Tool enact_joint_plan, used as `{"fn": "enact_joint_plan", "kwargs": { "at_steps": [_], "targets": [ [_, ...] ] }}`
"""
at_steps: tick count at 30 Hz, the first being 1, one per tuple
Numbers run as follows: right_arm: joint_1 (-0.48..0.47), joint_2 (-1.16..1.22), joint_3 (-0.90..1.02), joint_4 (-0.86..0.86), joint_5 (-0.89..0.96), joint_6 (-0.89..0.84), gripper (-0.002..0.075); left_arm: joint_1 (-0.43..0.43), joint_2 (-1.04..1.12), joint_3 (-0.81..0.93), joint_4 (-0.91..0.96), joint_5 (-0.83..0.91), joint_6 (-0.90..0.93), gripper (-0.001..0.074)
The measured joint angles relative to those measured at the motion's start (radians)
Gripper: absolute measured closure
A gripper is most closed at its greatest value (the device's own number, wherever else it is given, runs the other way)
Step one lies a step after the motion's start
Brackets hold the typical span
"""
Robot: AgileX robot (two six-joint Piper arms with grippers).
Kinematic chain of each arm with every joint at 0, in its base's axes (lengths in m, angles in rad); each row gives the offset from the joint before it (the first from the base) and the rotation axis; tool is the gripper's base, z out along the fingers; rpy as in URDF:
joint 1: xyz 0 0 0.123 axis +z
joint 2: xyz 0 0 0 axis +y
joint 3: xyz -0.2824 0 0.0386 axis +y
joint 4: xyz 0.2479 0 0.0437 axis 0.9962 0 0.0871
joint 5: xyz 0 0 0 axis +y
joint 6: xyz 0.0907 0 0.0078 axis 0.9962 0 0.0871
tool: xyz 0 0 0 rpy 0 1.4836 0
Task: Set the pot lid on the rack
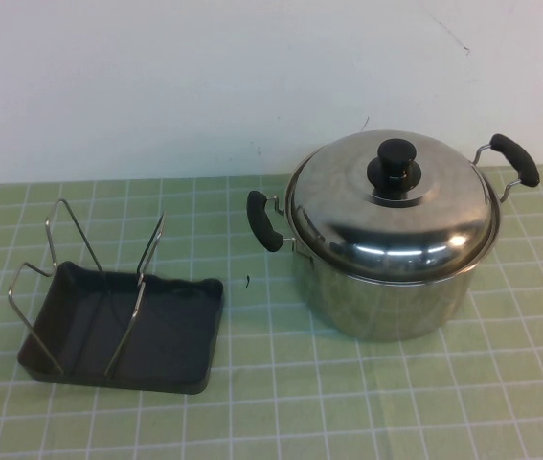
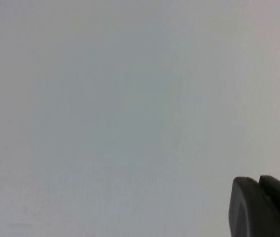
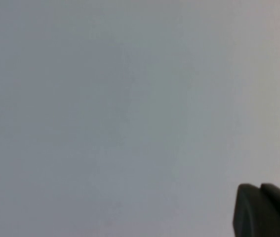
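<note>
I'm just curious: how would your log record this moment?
pot lid: on pot | rack: empty | left gripper, right gripper: moving, facing wall

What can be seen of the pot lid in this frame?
The pot lid is a round, domed, shiny steel piece with a black knob at its centre. It sits closed on the steel pot, right of the rack, on the green checked table. Nothing grips it: the left gripper and right gripper show only in their wrist views, facing blank wall.

The pot lid sits on the pot, right of the rack; neither tool shows.
</note>
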Motion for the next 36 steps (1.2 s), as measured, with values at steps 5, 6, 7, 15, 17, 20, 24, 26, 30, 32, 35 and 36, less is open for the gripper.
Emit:
{"fn": "enact_joint_plan", "kwargs": {
  "at_steps": [5,6,7,15,17,20,24,26,30,32,35,36],
  "targets": [
    [0.084,0.248,-0.028,-0.377,-0.328,0.167,0.0727,0.000,0.000,0.000,-0.015,0.066,0.000,0.0738],
    [0.096,0.306,-0.035,-0.437,-0.392,0.190,0.0727,0.000,0.000,0.000,-0.013,0.073,0.000,0.0738],
    [0.102,0.352,-0.046,-0.473,-0.441,0.206,0.0727,0.000,0.000,0.000,-0.008,0.080,0.000,0.0738],
    [0.120,0.753,-0.117,-0.584,-0.659,0.262,0.0661,0.000,0.000,0.000,0.012,0.168,0.027,0.0738],
    [0.120,0.810,-0.144,-0.635,-0.696,0.323,0.0529,0.000,0.000,0.000,0.016,0.177,0.029,0.0738],
    [0.120,0.884,-0.177,-0.670,-0.709,0.416,0.0271,0.000,0.000,0.000,0.022,0.187,0.031,0.0738],
    [0.120,0.968,-0.193,-0.700,-0.707,0.440,0.0101,0.000,0.000,0.000,0.024,0.203,0.067,0.0738],
    [0.124,1.005,-0.192,-0.710,-0.700,0.435,0.0074,0.000,0.000,0.000,0.026,0.205,0.082,0.0738],
    [0.134,1.063,-0.192,-0.715,-0.692,0.397,0.0063,0.000,0.000,0.000,0.026,0.208,0.092,0.0738],
    [0.137,1.090,-0.192,-0.706,-0.692,0.385,0.0064,0.000,0.000,0.000,0.026,0.208,0.092,0.0738],
    [0.139,1.120,-0.192,-0.677,-0.692,0.370,0.0076,0.000,0.012,0.000,0.026,0.208,0.092,0.0738],
    [0.139,1.128,-0.192,-0.666,-0.692,0.360,0.0090,0.000,0.022,0.000,0.026,0.208,0.092,0.0738]
  ]
}}
